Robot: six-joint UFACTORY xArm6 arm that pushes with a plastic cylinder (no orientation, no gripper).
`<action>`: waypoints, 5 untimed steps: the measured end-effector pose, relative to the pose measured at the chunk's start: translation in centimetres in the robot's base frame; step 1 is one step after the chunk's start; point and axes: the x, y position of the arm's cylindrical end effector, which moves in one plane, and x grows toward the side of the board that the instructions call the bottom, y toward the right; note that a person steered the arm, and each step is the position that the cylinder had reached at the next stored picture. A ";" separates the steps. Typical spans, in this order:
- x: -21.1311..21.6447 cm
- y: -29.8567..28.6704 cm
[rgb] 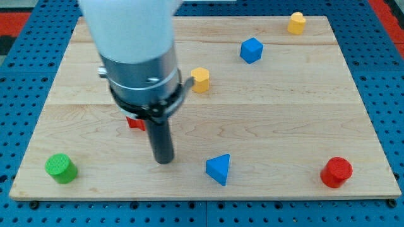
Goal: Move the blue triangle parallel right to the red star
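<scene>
Tip: my tip [164, 160] rests on the counter [271, 120] in the lower left-centre of the view; no gripper is fitted, so there is nothing to be apart or together.
Blue triangle: the blue triangle [218, 169] lies near the view's bottom edge, at about 3 to 4 o'clock from my tip, close but not touching.
Red star: a red block [135, 122], mostly hidden behind the arm's body, sits at about 11 o'clock from my tip; its shape cannot be made out.
Blue cube: the blue cube [250, 50] sits toward the view's top, at 12 to 1 o'clock from the triangle.
Yellow blocks: one yellow block [200, 79] beside the arm's body, another yellow block [297, 23] near the top right corner.
Green cylinder: the green cylinder [60, 168] at the bottom left.
Red cylinder: the red cylinder [336, 172] at the bottom right, at 3 o'clock from the triangle, well apart.
</scene>
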 end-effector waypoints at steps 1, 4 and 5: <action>1.8 2.6; 5.2 4.7; 4.5 5.8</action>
